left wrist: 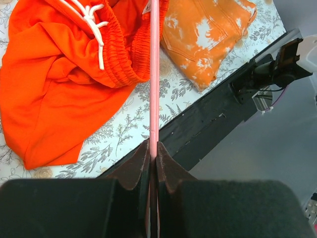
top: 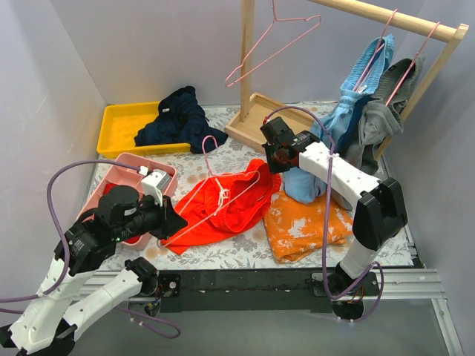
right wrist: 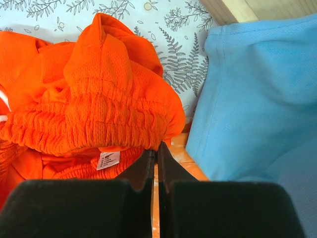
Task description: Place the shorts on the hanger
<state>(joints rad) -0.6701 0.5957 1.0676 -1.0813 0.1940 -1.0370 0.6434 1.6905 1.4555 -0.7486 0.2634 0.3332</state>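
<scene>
low at the left of the top view, the left arm folds up from its elbow in the bottom corner, with its wrist turned toward the frame's centre. the left gripper [top: 172, 222] sits at the lower left edge of the shorts [top: 231, 202]. its wrist view shows both fingers clenched on the hanger [left wrist: 154, 74], the pink wire running straight up out of the fingertips and across the elastic waistband.

the shorts lie spread on the floral table [top: 245, 252] in the middle of the top view, and the hanger is held above them with its hook toward the back. just to their right is an orange cloth with white blotches [top: 306, 222].

the right arm rises from the bottom right, bends at a dark elbow, and its white forearm reaches up and left. the right gripper [top: 270, 157] is at the upper right corner of the shorts. in its wrist view the jaws are drawn together at the lower edge of the bunched waistband and seem to pinch it. a light blue garment [right wrist: 257, 99] hangs just to the right.
</scene>
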